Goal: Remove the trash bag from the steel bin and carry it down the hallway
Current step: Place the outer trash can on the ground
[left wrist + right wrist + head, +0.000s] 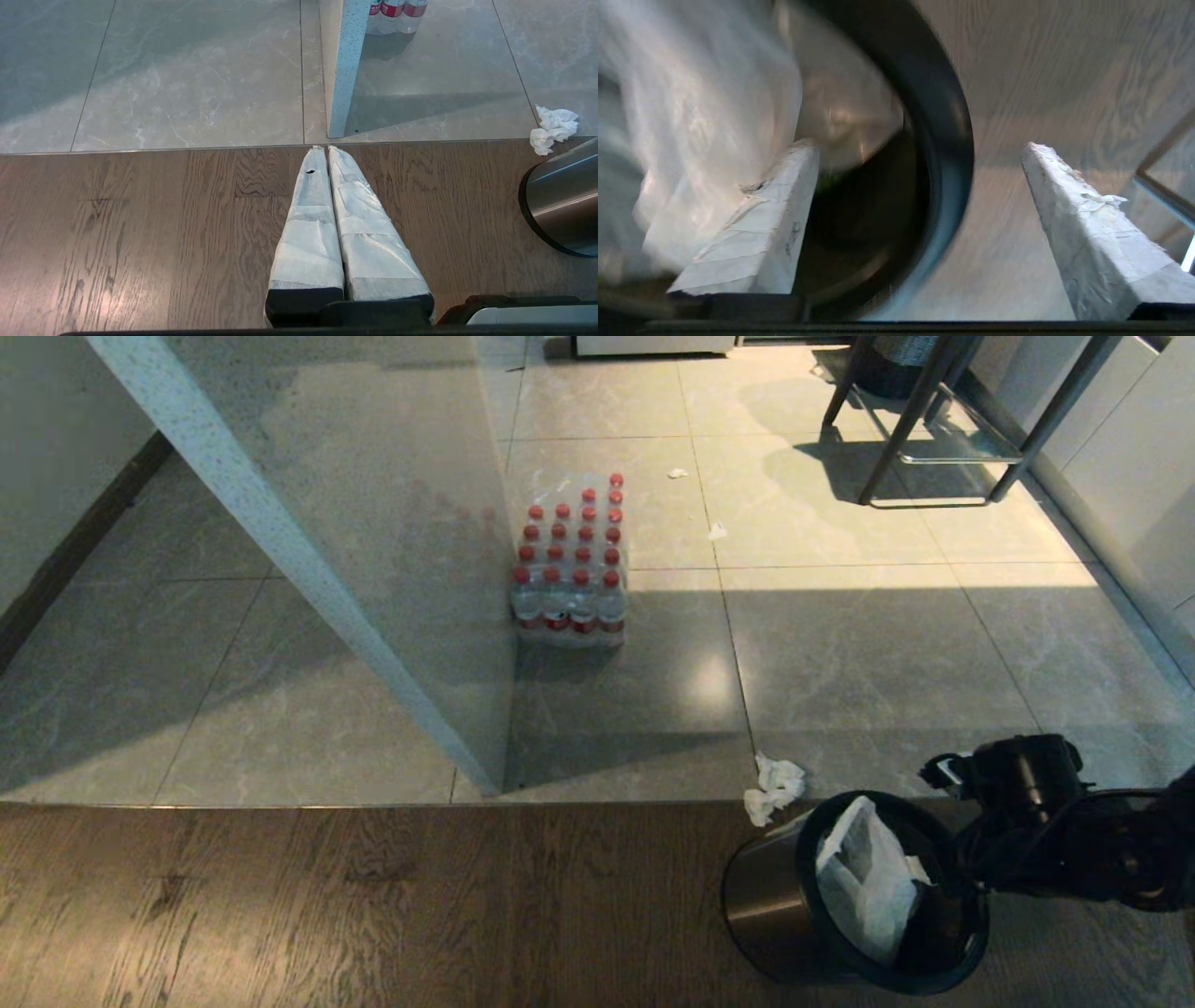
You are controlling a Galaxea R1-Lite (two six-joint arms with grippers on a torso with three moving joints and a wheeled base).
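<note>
The steel bin [761, 905] stands on the wood floor at the lower right, its black rim [943, 121] on top. The white trash bag [868, 882] sits crumpled inside it. My right gripper [919, 145] is open and hangs over the rim. One finger [756, 242] is inside the bin beside the trash bag [705, 116], and the other finger [1087, 233] is outside over the floor. Nothing is held. My left gripper [327, 148] is shut and empty, parked low over the wood floor, with the bin [565, 200] off to its side. The hallway's glossy tiles [187, 691] begin past the wood floor.
A crumpled white tissue [773, 787] lies on the tiles just beyond the bin. A shrink-wrapped pack of red-capped bottles [569, 569] stands against a speckled partition [308, 579]. Dark metal furniture legs [924, 420] are at the far right, and small scraps lie near them.
</note>
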